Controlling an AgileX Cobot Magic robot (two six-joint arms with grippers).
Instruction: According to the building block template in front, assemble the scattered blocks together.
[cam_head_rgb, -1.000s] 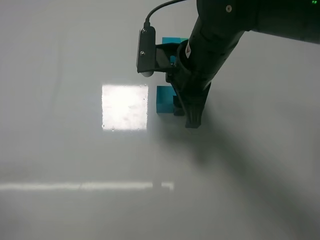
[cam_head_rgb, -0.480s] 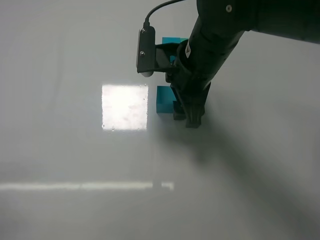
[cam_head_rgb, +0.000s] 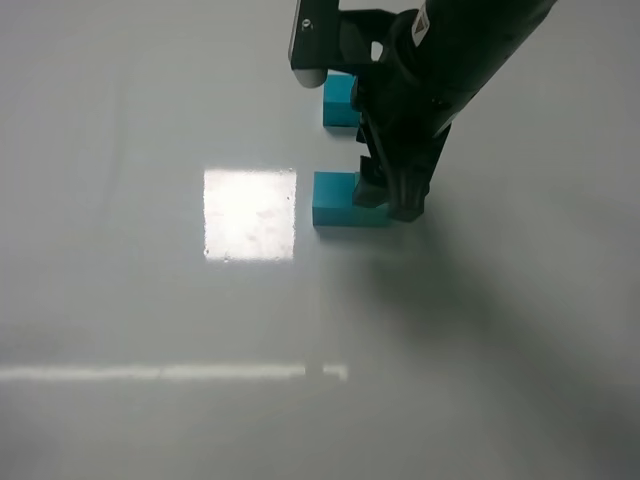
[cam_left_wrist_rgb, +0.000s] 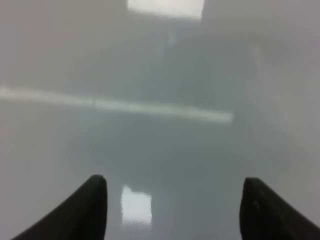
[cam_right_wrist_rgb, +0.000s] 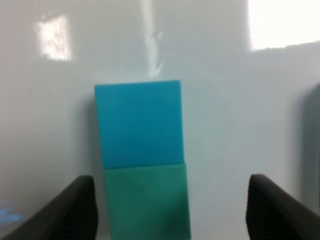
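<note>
In the right wrist view a cyan-blue cube (cam_right_wrist_rgb: 138, 122) and a teal-green cube (cam_right_wrist_rgb: 146, 200) lie joined flush in one bar on the table. My right gripper (cam_right_wrist_rgb: 170, 215) is open, its fingers wide apart on either side of the green cube and not touching it. In the high view the right gripper (cam_head_rgb: 390, 203) hangs over the green end of that bar, so only the blue cube (cam_head_rgb: 334, 198) shows well. The template's blue cube (cam_head_rgb: 338, 100) lies further back; its green half is hidden by the arm. My left gripper (cam_left_wrist_rgb: 175, 205) is open and empty over bare table.
The glossy grey table (cam_head_rgb: 150, 330) carries a bright square glare patch (cam_head_rgb: 250, 213) just left of the blue cube and a thin light streak (cam_head_rgb: 170, 372) nearer the front. The right arm's dark body (cam_head_rgb: 450, 60) covers the far right of the blocks.
The right arm has lifted and drawn back from the blue and green cubes. More of the blue cube shows. The cubes stay together on the table.
</note>
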